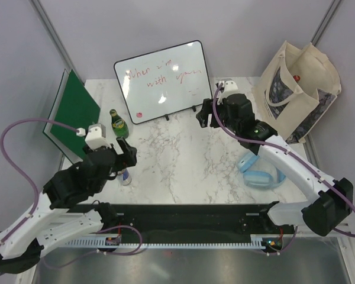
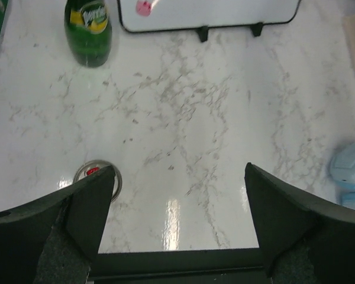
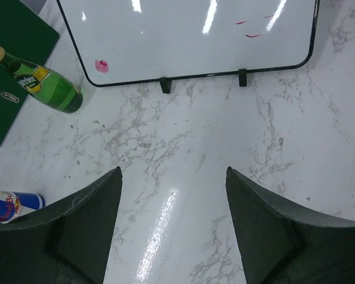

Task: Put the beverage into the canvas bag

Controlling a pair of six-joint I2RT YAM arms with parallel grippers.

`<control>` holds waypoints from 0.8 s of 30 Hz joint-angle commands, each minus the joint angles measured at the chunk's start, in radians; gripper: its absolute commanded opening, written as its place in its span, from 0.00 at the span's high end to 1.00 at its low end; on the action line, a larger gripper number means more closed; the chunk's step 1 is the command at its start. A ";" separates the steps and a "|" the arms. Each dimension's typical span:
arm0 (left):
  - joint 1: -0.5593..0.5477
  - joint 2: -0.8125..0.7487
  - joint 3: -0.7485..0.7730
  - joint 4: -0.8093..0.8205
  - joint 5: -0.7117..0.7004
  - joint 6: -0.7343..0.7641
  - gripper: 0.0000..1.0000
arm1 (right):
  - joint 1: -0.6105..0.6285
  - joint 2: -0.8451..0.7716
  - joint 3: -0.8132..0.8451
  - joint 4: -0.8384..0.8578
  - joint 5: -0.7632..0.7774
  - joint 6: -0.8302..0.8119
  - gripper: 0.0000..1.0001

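Hovering my left end effector [image 2: 178, 171], spread and empty, beside the can [image 1: 125, 176], I judge the task barely begun: can and bottle [image 1: 118, 124] stand on the surface [image 1: 183, 160], the bag [image 1: 299, 89] stands far right, my right end effector [image 3: 173, 171] equally apart, empty.

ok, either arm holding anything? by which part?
Nothing held: left fingers and right fingers both stand open with bare table between them; the Red Bull can sits outside the left pair.

The left hand [image 2: 178, 171] half hides the can [image 2: 90, 171].
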State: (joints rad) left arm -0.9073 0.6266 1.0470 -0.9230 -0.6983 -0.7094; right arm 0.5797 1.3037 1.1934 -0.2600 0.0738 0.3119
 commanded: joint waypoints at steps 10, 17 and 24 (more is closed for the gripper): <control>0.036 0.180 0.183 -0.220 -0.123 -0.222 0.05 | 0.249 -0.020 -0.305 0.601 -0.204 -0.026 0.21; 0.041 0.239 0.470 -0.071 0.132 0.118 0.06 | 0.451 0.172 -0.275 0.837 -0.249 -0.130 0.17; 0.039 0.185 0.516 -0.034 0.223 0.192 0.05 | 0.578 0.451 -0.082 0.946 -0.292 -0.243 0.13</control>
State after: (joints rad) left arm -0.8707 0.8349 1.5326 -0.9989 -0.5591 -0.6319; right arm 1.1053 1.6581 0.9962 0.5385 -0.1642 0.1715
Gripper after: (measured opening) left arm 0.950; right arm 0.857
